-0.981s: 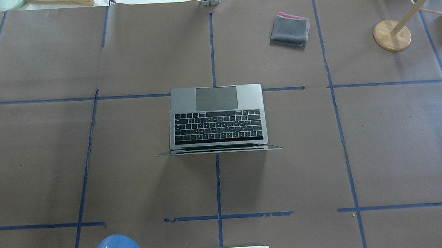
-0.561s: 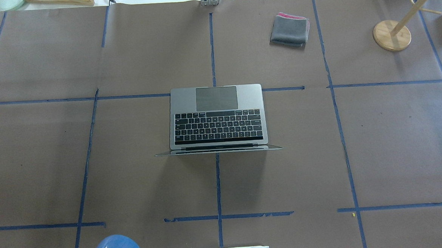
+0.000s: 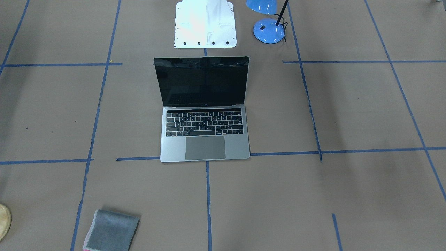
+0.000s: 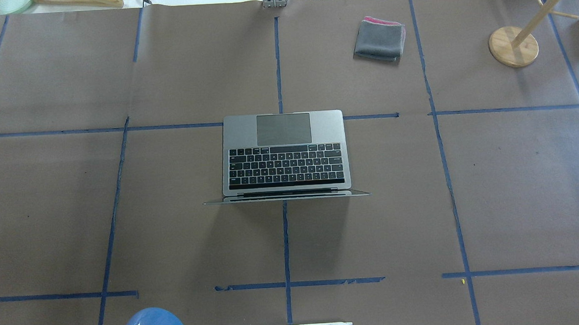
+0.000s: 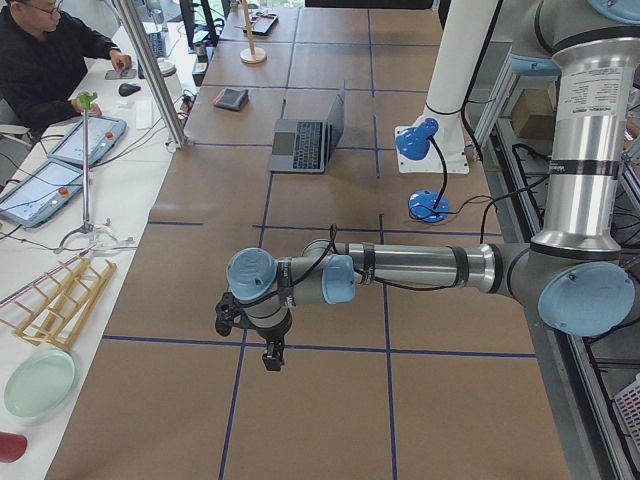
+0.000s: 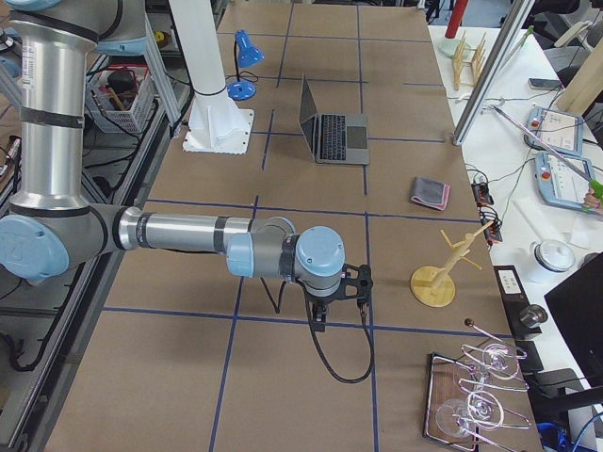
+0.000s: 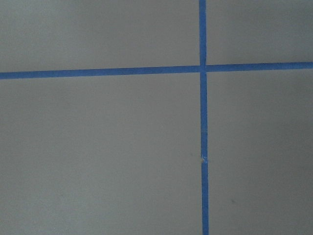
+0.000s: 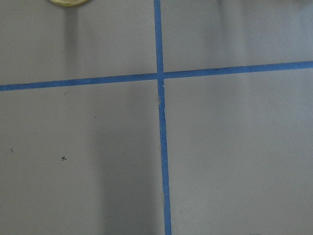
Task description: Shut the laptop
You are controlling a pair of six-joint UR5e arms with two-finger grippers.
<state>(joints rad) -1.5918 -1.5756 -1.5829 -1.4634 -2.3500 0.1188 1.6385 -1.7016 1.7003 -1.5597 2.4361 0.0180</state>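
Observation:
The laptop (image 4: 284, 153) stands open in the middle of the table, its keyboard facing away from the robot base and its lid upright. The front-facing view shows its black screen and keys (image 3: 205, 132). It also shows in the exterior left view (image 5: 305, 140) and the exterior right view (image 6: 334, 132). My left gripper (image 5: 271, 360) hangs over bare paper far from the laptop, toward the table's left end. My right gripper (image 6: 320, 323) hangs far off toward the right end. Both show only in side views, and both are open. Both wrist views show only brown paper and blue tape, save for the edge of a round wooden base at the top of the right one.
A folded grey cloth (image 4: 379, 40) lies beyond the laptop to the right. A wooden stand (image 4: 513, 45) is at the far right. A blue desk lamp (image 3: 268, 29) stands beside the white robot base (image 3: 205, 24). An operator (image 5: 50, 60) sits at the far side.

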